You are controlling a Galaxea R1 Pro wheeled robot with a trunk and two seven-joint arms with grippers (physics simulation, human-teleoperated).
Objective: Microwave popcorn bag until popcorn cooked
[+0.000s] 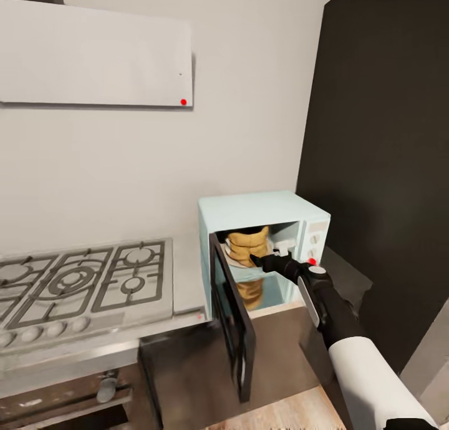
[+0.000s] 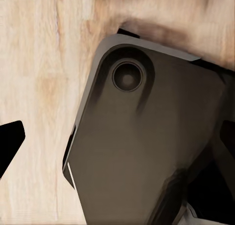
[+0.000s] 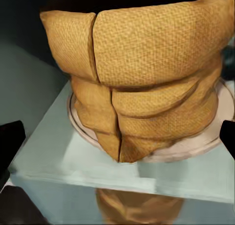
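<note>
Popcorn bag (image 1: 247,245): stood upright on the round turntable plate (image 3: 196,146) inside the microwave (image 1: 262,208), near the front of the cavity, its rolled rim uppermost.
Microwave door (image 1: 232,321): hung wide open, swung out toward the robot over the countertop (image 1: 187,280).
Right gripper (image 1: 257,260): sat at the mouth of the cavity, just in front of the bag; in the right wrist view its dark fingertips (image 3: 11,142) were spread wide to either side of the sack and touched nothing.
Left gripper: its fingers could not be judged; the left wrist view gave wooden floor (image 2: 44,88) and a dark part of the robot's base (image 2: 147,146).
Stage: bag looked placed and released; closing the door and starting the heat remained.
Risk, withdrawal: a finger dragging across the sack on the way out could tip it off the plate or pull it toward the sill.
Risk, door: the bag stood close to the opening, so a shifted sack might block the door from shutting.
Risk, arm: the forearm lay beside the open door, and a careless swing could knock it.
Hob (image 1: 81,286): lay well apart on the robot's left, uninvolved.
</note>
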